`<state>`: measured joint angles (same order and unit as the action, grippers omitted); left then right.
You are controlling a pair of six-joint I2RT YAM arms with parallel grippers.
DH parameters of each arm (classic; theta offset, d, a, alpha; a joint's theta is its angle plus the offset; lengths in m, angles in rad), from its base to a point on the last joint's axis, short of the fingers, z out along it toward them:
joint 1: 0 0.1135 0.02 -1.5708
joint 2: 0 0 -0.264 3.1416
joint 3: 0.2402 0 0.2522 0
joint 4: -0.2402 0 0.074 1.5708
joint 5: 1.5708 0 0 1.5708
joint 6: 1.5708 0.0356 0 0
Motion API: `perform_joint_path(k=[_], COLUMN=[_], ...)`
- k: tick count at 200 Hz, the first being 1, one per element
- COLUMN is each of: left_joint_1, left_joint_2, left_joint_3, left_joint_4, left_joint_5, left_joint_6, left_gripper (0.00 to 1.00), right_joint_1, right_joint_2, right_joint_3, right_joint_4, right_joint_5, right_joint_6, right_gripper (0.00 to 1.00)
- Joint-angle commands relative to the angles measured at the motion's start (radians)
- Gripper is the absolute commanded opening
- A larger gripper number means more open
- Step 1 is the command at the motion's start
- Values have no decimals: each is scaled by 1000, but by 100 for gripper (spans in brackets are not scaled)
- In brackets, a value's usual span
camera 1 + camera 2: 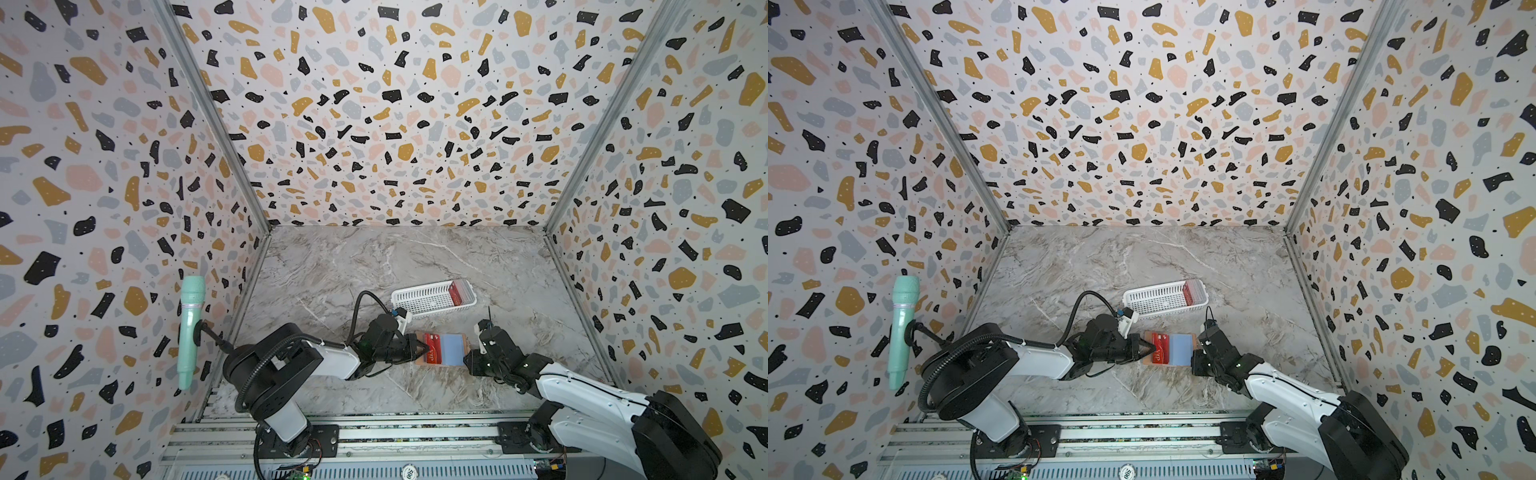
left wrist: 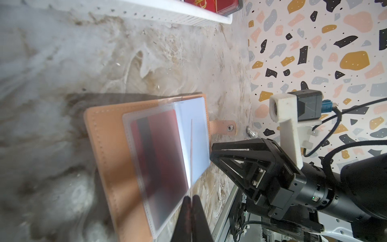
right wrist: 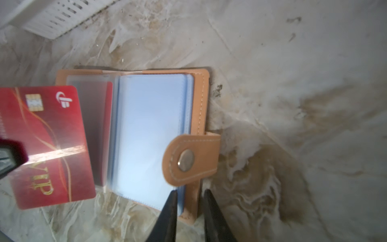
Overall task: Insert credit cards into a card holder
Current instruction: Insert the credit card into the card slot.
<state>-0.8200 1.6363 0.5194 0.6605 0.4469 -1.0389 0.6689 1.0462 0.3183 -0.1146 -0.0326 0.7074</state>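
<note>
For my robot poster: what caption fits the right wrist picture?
A red VIP card poised over the open tan card holder, held between the left tool's closed tips.

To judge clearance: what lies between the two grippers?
The open card holder lies between the left gripper and right gripper, partly under the red card the left holds; both top views show it.

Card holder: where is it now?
In both top views the card holder lies open on the table between the left gripper and right gripper, near the white basket.
</note>
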Motion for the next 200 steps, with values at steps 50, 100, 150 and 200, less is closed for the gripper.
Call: perform_joint_path(k=[50,100,150,200], left_joint_1=[1,3,3,4], left_joint_2=[73,103,115,135], left_joint_3=[61,89,101,116], left_joint_4=[52,7,-47,-74], left_joint_5=[26,21,27,47], left_joint_6=[-46,-20,-1,8], left_gripper=[0,0,0,0], right_joint_1=[-5,-6,-6,-6], right_joint_2=[11,8,26,31], right_joint_3=[8,8,12,8], right_joint_4=[1,-4,1,7], right_joint_5=[19,22,20,16], right_joint_6=[-26,-31,-36,-37], right_gripper=[22,22,22,22])
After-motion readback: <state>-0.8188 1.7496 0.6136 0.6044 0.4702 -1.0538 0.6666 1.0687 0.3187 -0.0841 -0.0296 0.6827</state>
